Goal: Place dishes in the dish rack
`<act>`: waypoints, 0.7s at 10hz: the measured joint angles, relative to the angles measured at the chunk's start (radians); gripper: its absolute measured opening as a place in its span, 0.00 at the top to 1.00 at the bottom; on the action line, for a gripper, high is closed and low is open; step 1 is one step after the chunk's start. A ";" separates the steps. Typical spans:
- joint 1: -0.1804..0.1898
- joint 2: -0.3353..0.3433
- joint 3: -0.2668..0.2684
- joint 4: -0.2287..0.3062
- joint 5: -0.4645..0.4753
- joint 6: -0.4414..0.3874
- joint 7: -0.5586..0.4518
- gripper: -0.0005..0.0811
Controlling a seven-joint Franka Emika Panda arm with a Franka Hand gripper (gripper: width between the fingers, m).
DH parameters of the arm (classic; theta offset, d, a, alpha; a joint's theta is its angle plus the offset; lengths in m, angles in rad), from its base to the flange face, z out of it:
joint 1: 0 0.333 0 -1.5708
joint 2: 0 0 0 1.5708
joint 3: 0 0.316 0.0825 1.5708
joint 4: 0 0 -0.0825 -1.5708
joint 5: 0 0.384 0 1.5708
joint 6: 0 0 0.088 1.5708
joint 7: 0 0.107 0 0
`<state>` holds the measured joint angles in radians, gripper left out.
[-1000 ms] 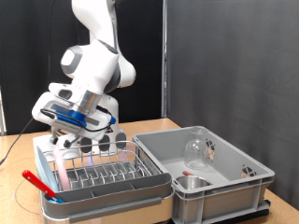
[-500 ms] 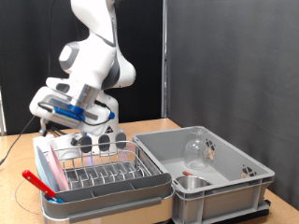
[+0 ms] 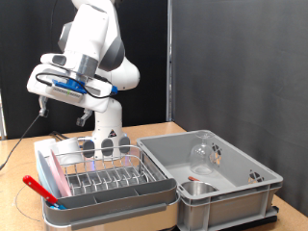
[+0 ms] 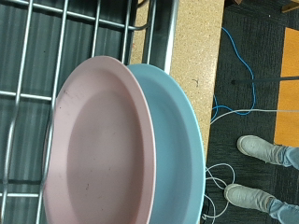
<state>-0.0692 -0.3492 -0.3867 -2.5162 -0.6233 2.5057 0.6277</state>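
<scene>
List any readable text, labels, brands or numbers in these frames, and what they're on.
None readable in either view.
Gripper: blue part, no legible marking.
Pink plate and blue plate: plain.
Dish rack and grey bin: no labels visible.

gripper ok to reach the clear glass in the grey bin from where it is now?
Probably yes. The gripper hangs high above the dish rack, at the exterior view's left; the clear glass sits in the open-topped grey bin with nothing over it. The pink plate stands racked, out of the way.

Exterior: front, table level. Wrist: close, downward. Shared: dish rack [image 3: 104, 178] [image 4: 56, 56].
</scene>
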 joint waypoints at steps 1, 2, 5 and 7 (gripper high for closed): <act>-0.001 0.003 0.000 -0.002 0.000 0.000 0.001 0.00; 0.019 0.002 -0.013 -0.004 0.075 0.000 -0.062 0.00; 0.178 -0.047 -0.092 0.018 0.409 -0.061 -0.381 0.00; 0.254 -0.066 -0.088 0.054 0.511 -0.177 -0.453 0.00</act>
<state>0.1846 -0.4155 -0.4751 -2.4624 -0.1119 2.3283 0.1743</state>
